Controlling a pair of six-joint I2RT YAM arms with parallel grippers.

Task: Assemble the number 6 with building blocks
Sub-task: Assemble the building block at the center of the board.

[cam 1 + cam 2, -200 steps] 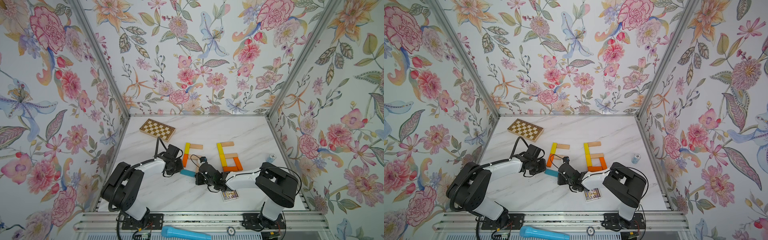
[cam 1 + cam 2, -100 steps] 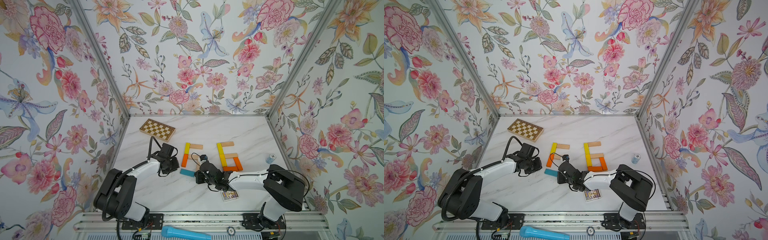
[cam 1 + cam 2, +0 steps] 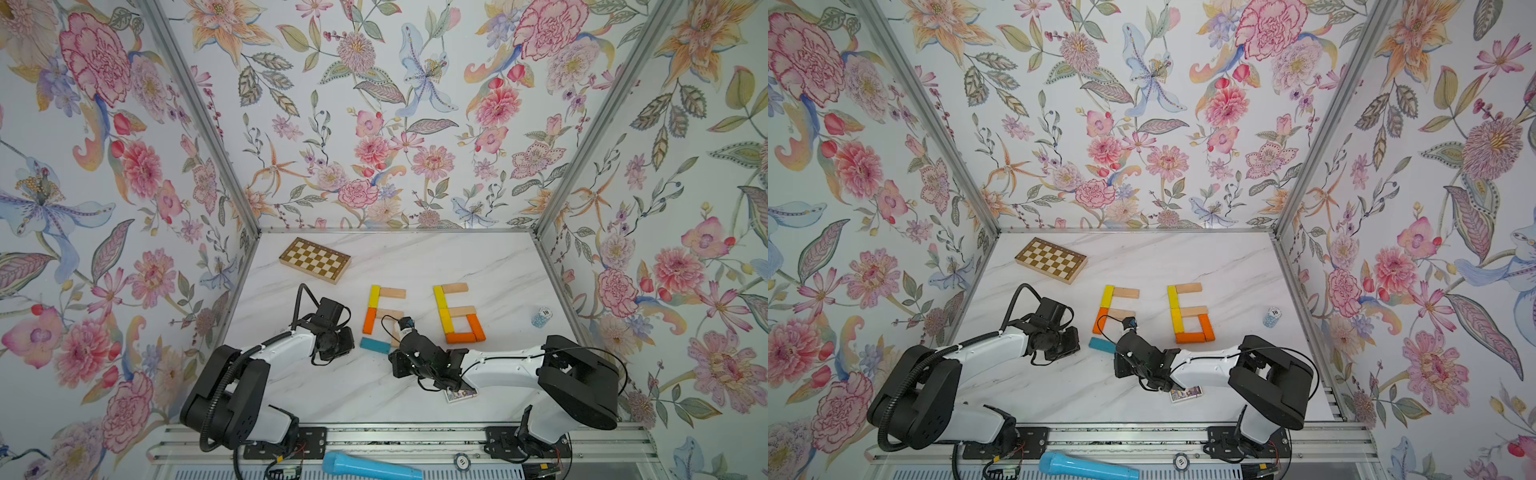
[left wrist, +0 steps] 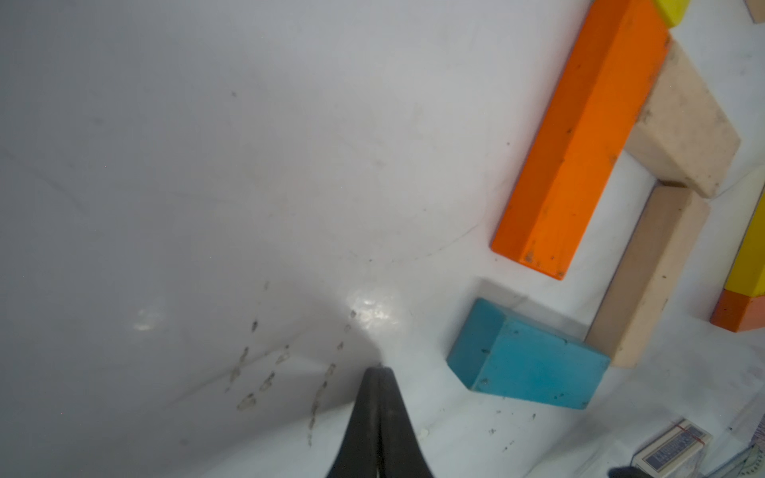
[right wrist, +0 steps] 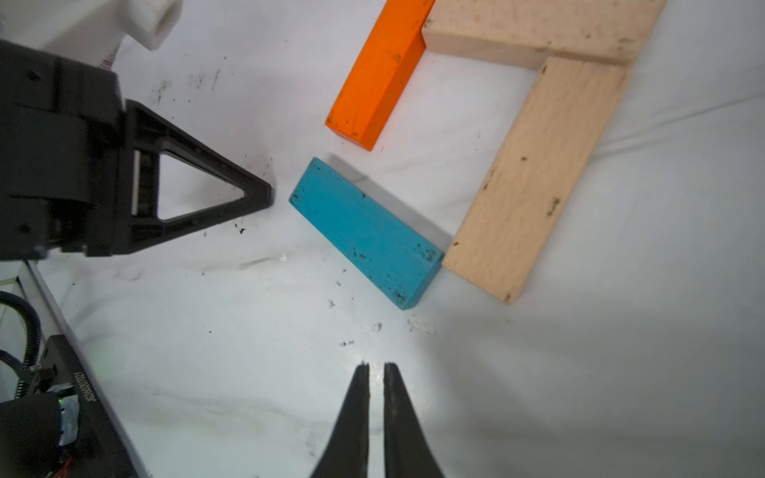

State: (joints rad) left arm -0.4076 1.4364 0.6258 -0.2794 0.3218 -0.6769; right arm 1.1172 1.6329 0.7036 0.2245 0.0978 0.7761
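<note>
A finished number 6 (image 3: pixel 444 318) of yellow, beige and orange building blocks lies at centre right, also in a top view (image 3: pixel 1177 320). To its left is a partial figure: a yellow plank (image 3: pixel 375 296), an orange plank (image 3: pixel 369 321) and beige planks (image 5: pixel 534 178). A teal block (image 3: pixel 376 345) (image 3: pixel 1102 345) (image 4: pixel 534 364) (image 5: pixel 364 231) lies slanted at its foot, one end touching a beige plank. My left gripper (image 3: pixel 351 338) (image 4: pixel 378 368) is shut and empty, its tip just short of the teal block's free end. My right gripper (image 3: pixel 395 357) (image 5: pixel 376 364) is shut and empty, a short way in front of that block.
A chequered board (image 3: pixel 315 259) lies at the back left. A small picture card (image 3: pixel 461 392) sits under the right arm near the front. A stack of chips (image 3: pixel 540 318) stands by the right wall. A blue cylinder (image 3: pixel 370 467) rests on the front rail.
The left gripper has drawn back slightly toward the front. The right arm's elbow has swung to the right while its gripper stays by the teal block. No block has moved.
</note>
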